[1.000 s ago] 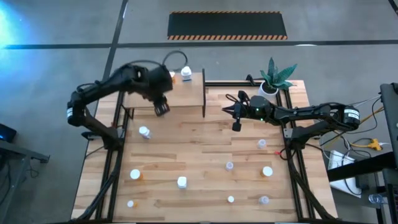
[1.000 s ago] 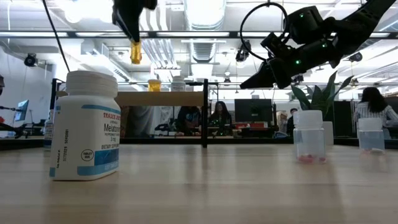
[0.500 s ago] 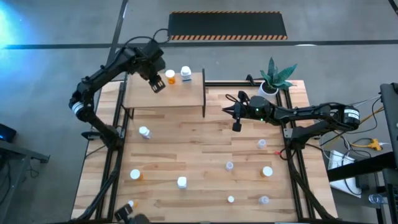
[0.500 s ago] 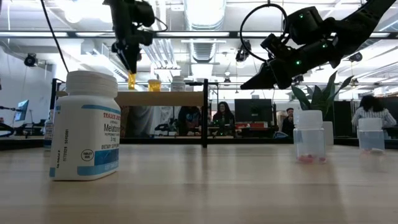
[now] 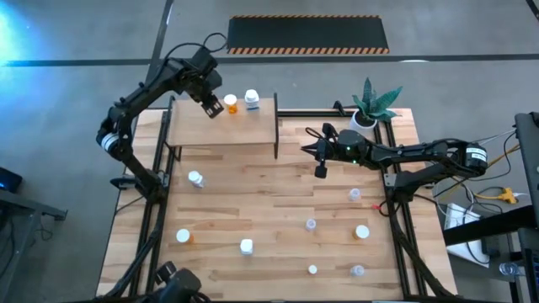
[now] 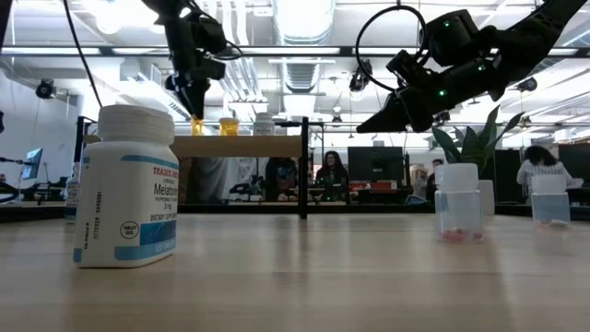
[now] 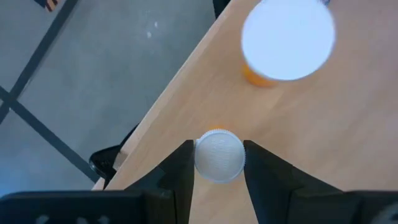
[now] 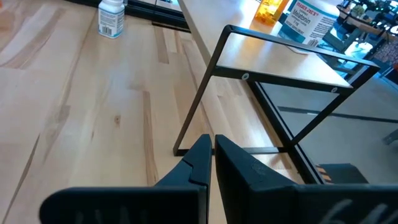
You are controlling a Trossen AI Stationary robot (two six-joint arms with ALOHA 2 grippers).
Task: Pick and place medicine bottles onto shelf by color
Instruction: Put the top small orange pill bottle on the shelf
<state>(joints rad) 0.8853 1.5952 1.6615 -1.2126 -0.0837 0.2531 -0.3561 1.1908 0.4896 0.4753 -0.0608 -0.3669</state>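
The little orange bottle (image 7: pixel 218 155) with the white cap sits between the two fingers of the left gripper (image 7: pixel 217 163), which squeezes it from both sides. It is over the back corner of the shelf (image 5: pixel 244 129), close to the edge, and from the low view its bottom looks right at the board (I cannot tell if it touches yet). Just beside it stands another orange bottle (image 5: pixel 230 103), and next to that a white bottle (image 5: pixel 251 99).

To do this step well, I think the bottle should go straight down until it rests flat, a bit in from the edge so it cannot fall off. Only then should the fingers let go, and go up without bumping the orange one next door.

The right gripper (image 5: pixel 321 171) waits over the table (image 5: pixel 269 219) near the shelf, fingers pressed together with nothing inside.
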